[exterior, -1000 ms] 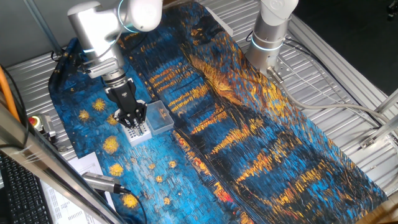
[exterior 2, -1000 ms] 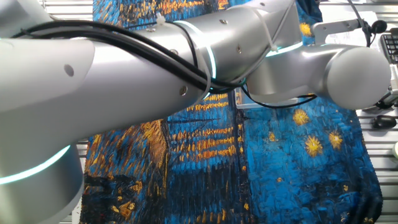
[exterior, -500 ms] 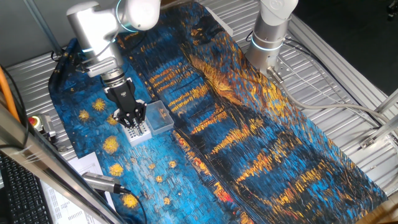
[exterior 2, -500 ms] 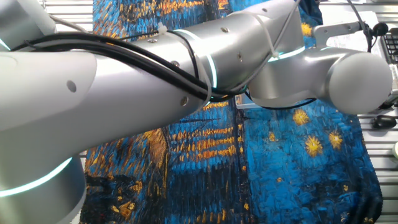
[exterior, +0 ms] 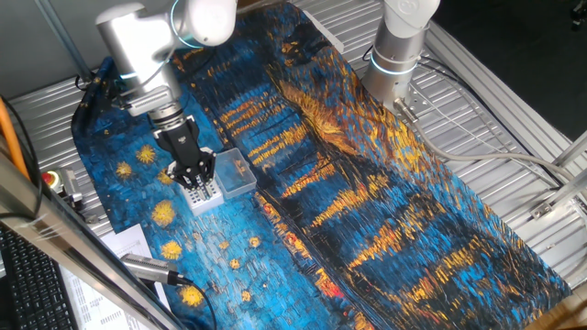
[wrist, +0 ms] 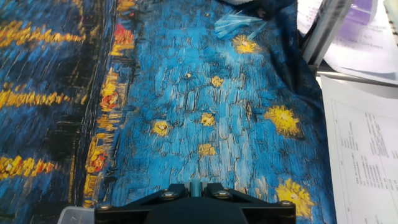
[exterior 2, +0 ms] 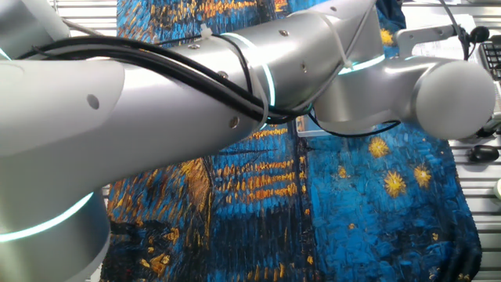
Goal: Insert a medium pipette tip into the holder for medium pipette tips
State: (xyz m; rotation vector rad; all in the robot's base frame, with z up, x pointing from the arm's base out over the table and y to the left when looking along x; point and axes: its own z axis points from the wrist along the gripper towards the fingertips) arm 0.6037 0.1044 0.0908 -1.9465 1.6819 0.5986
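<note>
While above holder [exterior: 204, 192], end effector [exterior: 193, 176]

1. Arm reaches down over the holder for medium pipette tips [exterior: 204, 192], wrist clearly tilted.
2. Gripper [exterior: 193, 178] sits right above it, fingers pinched on a pale blue pipette tip [wrist: 196, 186].

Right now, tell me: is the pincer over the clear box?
No, the pincer hangs directly over the white holder, beside the clear box.

Hand [exterior: 194, 174] directly above holder [exterior: 204, 193]; clear box [exterior: 236, 174] touching holder's right side; both on cloth [exterior: 367, 211].
</note>
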